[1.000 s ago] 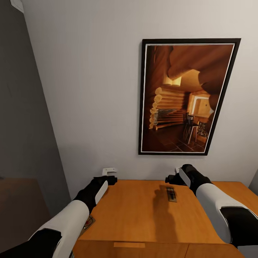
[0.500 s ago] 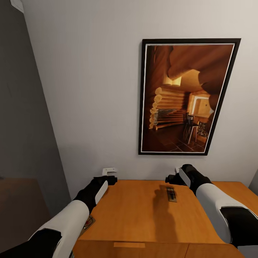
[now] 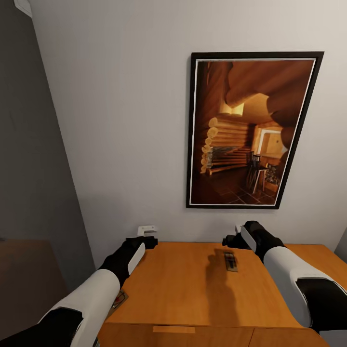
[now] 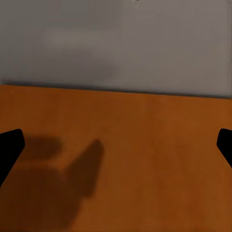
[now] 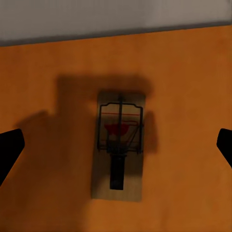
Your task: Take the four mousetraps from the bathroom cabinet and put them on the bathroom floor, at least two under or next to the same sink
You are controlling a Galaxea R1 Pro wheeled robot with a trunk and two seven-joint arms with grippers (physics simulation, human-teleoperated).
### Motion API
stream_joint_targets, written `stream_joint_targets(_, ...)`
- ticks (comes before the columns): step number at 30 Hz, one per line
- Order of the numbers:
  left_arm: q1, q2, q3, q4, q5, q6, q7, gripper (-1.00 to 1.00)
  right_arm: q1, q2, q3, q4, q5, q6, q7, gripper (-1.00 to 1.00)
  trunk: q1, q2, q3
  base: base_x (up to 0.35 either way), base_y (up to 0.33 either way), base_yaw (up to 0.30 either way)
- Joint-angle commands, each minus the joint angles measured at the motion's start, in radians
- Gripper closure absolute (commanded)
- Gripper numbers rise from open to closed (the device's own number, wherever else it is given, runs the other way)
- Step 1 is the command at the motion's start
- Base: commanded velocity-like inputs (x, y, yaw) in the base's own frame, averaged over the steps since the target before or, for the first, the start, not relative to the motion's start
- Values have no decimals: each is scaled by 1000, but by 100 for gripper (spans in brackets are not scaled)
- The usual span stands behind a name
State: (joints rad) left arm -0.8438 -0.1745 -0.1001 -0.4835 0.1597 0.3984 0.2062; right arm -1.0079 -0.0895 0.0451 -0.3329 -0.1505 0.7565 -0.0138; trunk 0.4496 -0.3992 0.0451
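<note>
A tan mousetrap [image 3: 230,261] with dark wire and a red mark lies flat on the orange-brown cabinet [image 3: 183,289], toward its back right. In the right wrist view that mousetrap [image 5: 118,150] sits between the dark fingertips [image 5: 9,147], below the open right gripper [image 5: 116,147]. From the head, the right gripper [image 3: 232,239] hovers just behind the trap near the wall. My left gripper [image 3: 147,233] hangs open over the cabinet's back left corner, above bare wood [image 4: 145,159]. A second mousetrap [image 3: 119,299] peeks out beside my left forearm at the cabinet's left edge; what it rests on is hidden.
A large framed picture [image 3: 250,130] of a log interior hangs on the pale wall right behind the cabinet. A drawer's wooden bar handle [image 3: 173,329] shows at the front edge. A grey wall [image 3: 29,168] and dim floor lie to the left.
</note>
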Motion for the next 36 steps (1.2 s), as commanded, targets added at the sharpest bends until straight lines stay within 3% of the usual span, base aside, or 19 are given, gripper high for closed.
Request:
stream_joint_targets(1, 0, 0, -4, -1, 11, 4, 9, -100, 0, -1, 5, -2, -7, 4, -1, -100, 0, -1, -1, 0, 0, 0)
stream_joint_targets(22, 0, 0, -4, -1, 11, 4, 9, -100, 1, -1, 5, 23, -12, 3, -3, -100, 0, -1, -1, 0, 0, 0)
stream_joint_targets(36, 0, 0, -4, -1, 11, 4, 9, -100, 2, -1, 6, 60, -7, 1, -3, -100, 50, -92, -41, 0, 0, 0)
